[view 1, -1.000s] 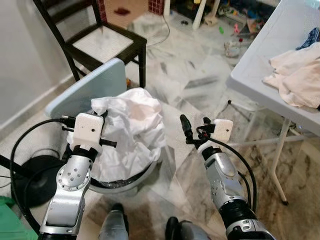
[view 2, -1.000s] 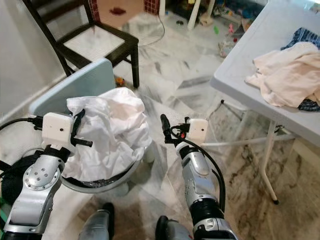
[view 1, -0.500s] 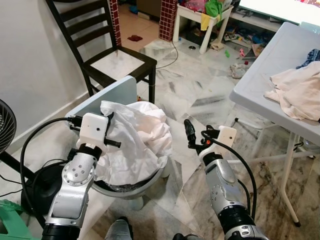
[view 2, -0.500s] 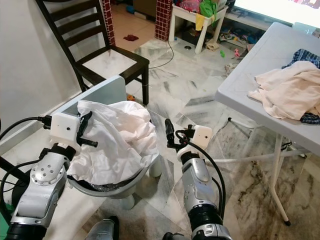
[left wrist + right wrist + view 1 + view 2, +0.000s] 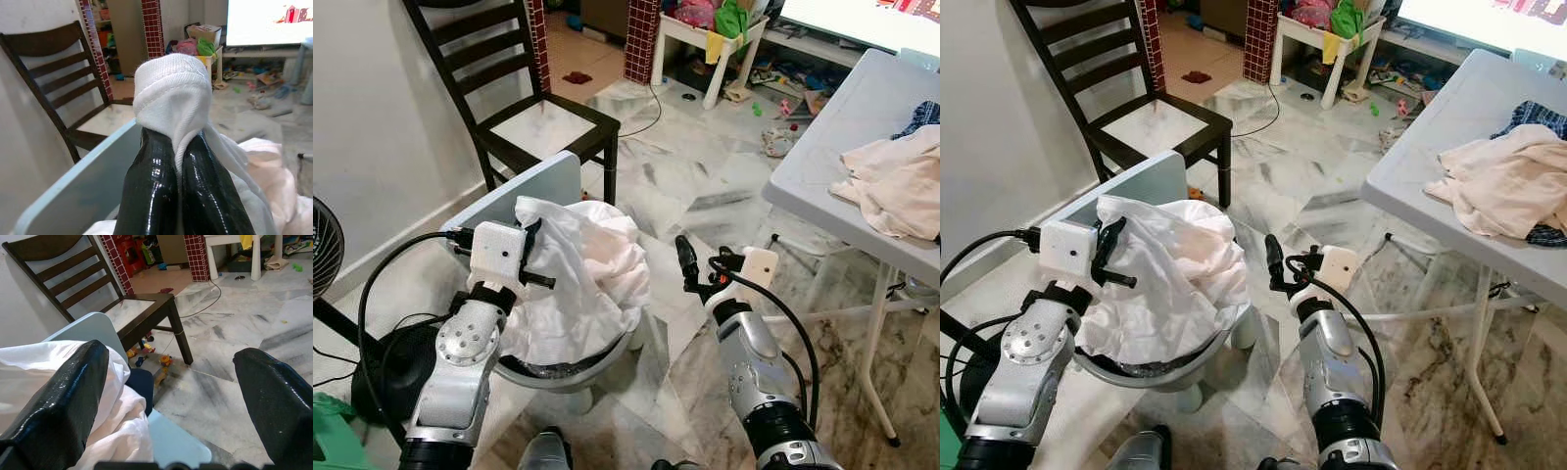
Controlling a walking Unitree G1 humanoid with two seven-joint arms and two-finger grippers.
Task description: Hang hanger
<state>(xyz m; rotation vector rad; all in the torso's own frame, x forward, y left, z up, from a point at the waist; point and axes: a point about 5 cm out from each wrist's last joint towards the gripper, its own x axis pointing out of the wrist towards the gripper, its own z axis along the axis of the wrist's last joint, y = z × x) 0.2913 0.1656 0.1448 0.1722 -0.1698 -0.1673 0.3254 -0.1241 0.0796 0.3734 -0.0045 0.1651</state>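
The left gripper (image 5: 178, 161) was clamped on a fold of white cloth (image 5: 587, 284) over the basket (image 5: 1165, 367); the right gripper (image 5: 171, 396) hung spread and empty beside it. No hanger could be made out. That thin pinch could slip if tugged.

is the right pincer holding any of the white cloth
No, the right pincer is open with nothing between its fingers, while the white cloth is pinched by the left pincer.

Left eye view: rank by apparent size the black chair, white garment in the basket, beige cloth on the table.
1. black chair
2. white garment, close to the chair in size and nearer the camera, so unsure
3. beige cloth, cut off by the frame
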